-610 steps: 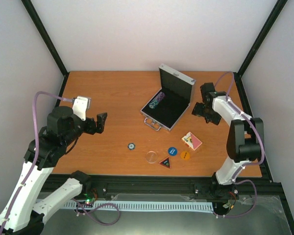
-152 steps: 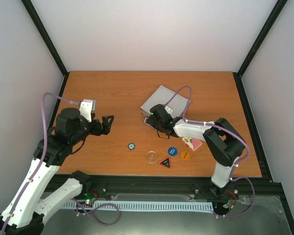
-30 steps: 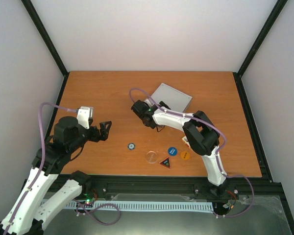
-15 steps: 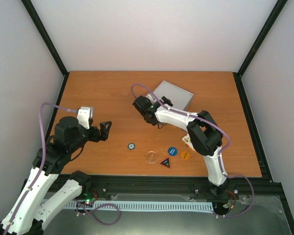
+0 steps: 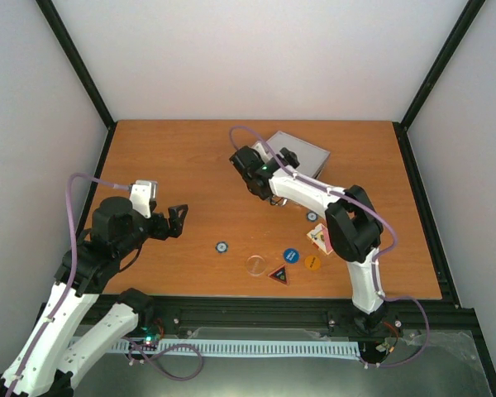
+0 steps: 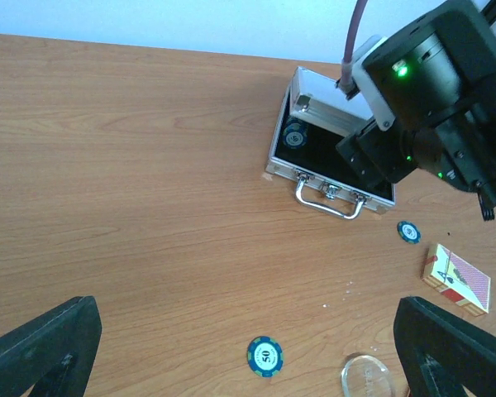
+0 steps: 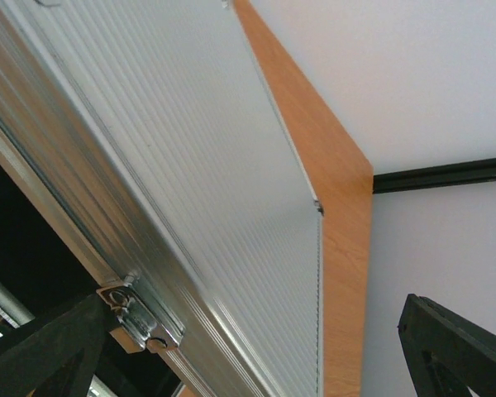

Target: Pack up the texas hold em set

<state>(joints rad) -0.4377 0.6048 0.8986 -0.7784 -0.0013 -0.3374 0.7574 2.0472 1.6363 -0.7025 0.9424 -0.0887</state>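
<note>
From above, the case [image 5: 302, 151] has just slid farther back, right tool [image 5: 256, 171] at its front, a chip [image 5: 312, 217] newly loose on the tabletop [image 5: 174, 157]; left wrist: lid [image 6: 326, 112] ajar, left tool [image 6: 248, 331] spread, empty; right wrist: jaws wide at the lid's edge, gripping nothing, so it's reopened for stragglers, I'd guess.

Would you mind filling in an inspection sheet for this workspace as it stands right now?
Surface: wooden table, no spills seen.
Job's things: silver case lid ajar, chips inside; loose chip and second chip on the table; card deck, blue button, orange button, triangular button, clear button all outside the case.
Clutter: nothing seen.
Grippers: left gripper open, empty, above the table; right gripper open at the case lid, contact unclear.
Cables: left purple cable loops off its arm; right purple cable arches beside the case.
Surroundings: white walls, black frame posts.
</note>
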